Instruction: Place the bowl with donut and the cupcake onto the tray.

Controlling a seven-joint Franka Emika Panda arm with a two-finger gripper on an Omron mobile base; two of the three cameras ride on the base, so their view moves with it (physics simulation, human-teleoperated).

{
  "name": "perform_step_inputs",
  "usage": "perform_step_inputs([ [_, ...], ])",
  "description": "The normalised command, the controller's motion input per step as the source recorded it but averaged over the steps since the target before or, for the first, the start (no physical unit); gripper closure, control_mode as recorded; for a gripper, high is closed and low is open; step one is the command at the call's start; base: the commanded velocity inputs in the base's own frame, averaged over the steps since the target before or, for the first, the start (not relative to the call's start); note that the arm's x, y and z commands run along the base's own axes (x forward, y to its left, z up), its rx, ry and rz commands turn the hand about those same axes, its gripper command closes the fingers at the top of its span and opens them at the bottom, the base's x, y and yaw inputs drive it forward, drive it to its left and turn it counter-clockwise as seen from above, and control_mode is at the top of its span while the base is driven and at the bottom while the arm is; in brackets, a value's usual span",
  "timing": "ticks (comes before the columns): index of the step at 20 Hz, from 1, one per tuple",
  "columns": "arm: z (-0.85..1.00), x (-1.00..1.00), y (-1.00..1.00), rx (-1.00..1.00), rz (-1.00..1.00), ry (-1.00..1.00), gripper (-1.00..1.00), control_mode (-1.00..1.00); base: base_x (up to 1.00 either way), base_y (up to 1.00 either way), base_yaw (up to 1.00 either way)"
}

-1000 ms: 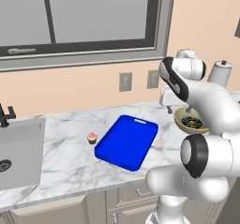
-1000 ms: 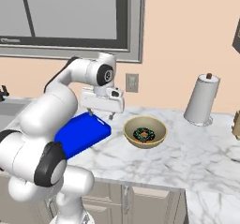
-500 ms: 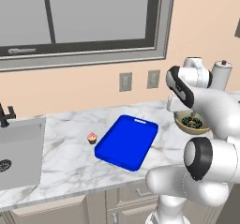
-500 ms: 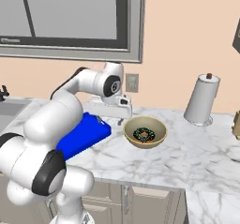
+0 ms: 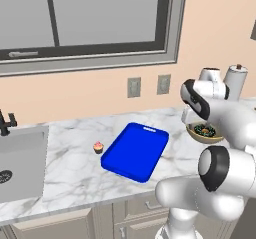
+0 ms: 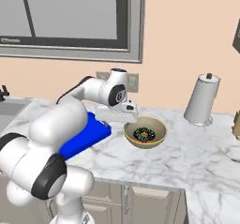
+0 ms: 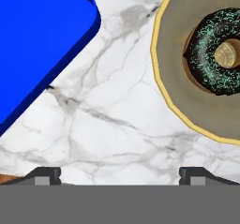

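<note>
The pincer (image 7: pixel 119 174) has been swung over the last second from above the far end of the tray toward the bowl, and its jaws are held wide apart with nothing between them, as the two dark tips at the edges of the hand view show. Bare marble counter (image 7: pixel 117 115) is seen directly beneath the pincer, between the two main task items. The bowl (image 7: pixel 197 78) is found just to one side of the pincer and slightly ahead of it, its yellow rim cut by the frame, and the donut (image 7: pixel 213 54) is seen resting inside it. A rounded corner of the blue tray (image 7: pixel 42 40) lies on the opposite side, near but apart from the bowl. In the right base view the pincer (image 6: pixel 117 120) is seen low over the counter, close beside the bowl's (image 6: pixel 145 133) rim on the tray's (image 6: pixel 86 134) side. The cupcake (image 5: pixel 98 147) is left well away from the pincer, on the counter beyond the far long edge of the tray (image 5: pixel 135 150). The shift is judged to mean the bowl is being addressed first; neither item has yet been placed on the tray. A further small sideways move and a descent over the rim would probably be needed before a grip is possible.
</note>
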Motion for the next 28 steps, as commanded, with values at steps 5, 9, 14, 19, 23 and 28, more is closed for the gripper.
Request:
perform_step_inputs([
  [5, -0.14, 0.43, -0.2, 0.0, 0.02, 0.0, -1.0, -1.0, 0.0, 0.0, 0.0],
  [9, -0.23, 0.37, -0.11, 0.0, 0.04, 0.0, -1.0, -1.0, 0.0, 0.0, 0.0],
  [14, -0.3, 0.29, 0.0, 0.0, 0.04, 0.0, -1.0, -1.0, 0.0, 0.0, 0.0],
  [19, -0.24, 0.31, 0.0, 0.0, 0.03, 0.0, -1.0, -1.0, 0.0, 0.0, 0.0],
  [23, -0.23, 0.3, -0.05, 0.0, 0.03, 0.0, -1.0, -1.0, 0.0, 0.0, 0.0],
  [28, -0.21, 0.21, -0.15, 0.0, 0.04, 0.0, -1.0, -1.0, 0.0, 0.0, 0.0],
])
